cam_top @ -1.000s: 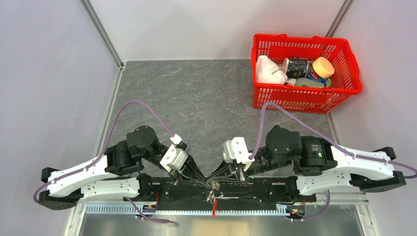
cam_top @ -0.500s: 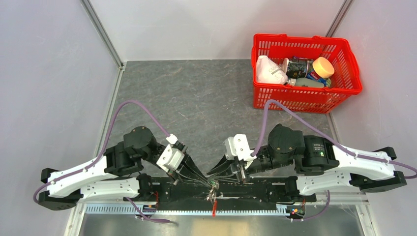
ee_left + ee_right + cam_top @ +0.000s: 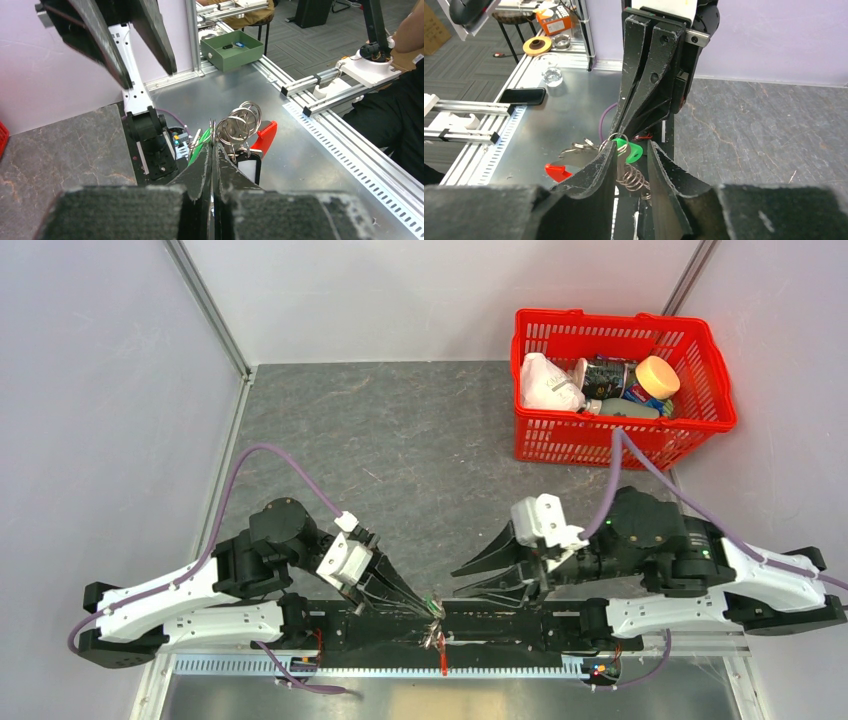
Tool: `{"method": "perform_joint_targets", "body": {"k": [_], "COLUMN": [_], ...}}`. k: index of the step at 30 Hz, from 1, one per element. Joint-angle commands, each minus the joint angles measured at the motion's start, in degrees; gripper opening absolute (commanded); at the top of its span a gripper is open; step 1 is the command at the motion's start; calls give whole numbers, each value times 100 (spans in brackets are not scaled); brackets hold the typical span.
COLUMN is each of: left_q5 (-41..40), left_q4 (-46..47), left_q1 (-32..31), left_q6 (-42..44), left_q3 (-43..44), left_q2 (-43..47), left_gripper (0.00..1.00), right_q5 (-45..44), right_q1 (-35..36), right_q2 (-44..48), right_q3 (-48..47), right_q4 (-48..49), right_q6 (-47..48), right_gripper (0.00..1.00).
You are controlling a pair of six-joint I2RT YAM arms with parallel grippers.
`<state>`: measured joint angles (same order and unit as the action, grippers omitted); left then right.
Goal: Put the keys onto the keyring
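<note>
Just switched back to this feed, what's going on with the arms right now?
The left gripper is shut on the bunch of keys, holding it at the near edge. The keyring, its red part showing, sits in the same cluster. The right gripper is open just to the right of the bunch and holds nothing. Whether every key is threaded onto the ring can't be told from these views.

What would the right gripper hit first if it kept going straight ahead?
Most likely the keys, dangling just ahead of the right gripper, in line with its open jaws; the left gripper pinching them sits right behind. Depth is unclear.
</note>
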<state>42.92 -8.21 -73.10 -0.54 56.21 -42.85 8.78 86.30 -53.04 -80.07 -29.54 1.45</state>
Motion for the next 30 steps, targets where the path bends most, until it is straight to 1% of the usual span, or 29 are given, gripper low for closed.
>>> {"method": "perform_joint_targets", "body": {"k": [1,5,9,13,16,30], "left_q5": [-200,-512,-644,-651,-694,-961], "left_q4": [416,447,580,610,611,496], "left_q1": [-10,-11,-9,-11,-10,-11], "left_q6": [-127,-139,-175,-183,-184,-115], "left_q3": [26,40,-21,-39,-73,-136], "left_q2": [97,97,120,145,189,321], "left_gripper": [2,2,2,2,2,2], "right_q5": [-173,-206,-528,-769,-757,-842], "right_q1": [-12,-7,-8,-8,-8,-8], "right_q2": [213,63,-33,-123,-233,-208], "right_q3": [-197,-265,-209,-192,-236,-256], "right_q4": [-139,-377,-392,-342,-342,-190], "right_q6": [-365,-551,-616,-647,-654,-781], "right_gripper": [37,41,41,40,37,36]}}
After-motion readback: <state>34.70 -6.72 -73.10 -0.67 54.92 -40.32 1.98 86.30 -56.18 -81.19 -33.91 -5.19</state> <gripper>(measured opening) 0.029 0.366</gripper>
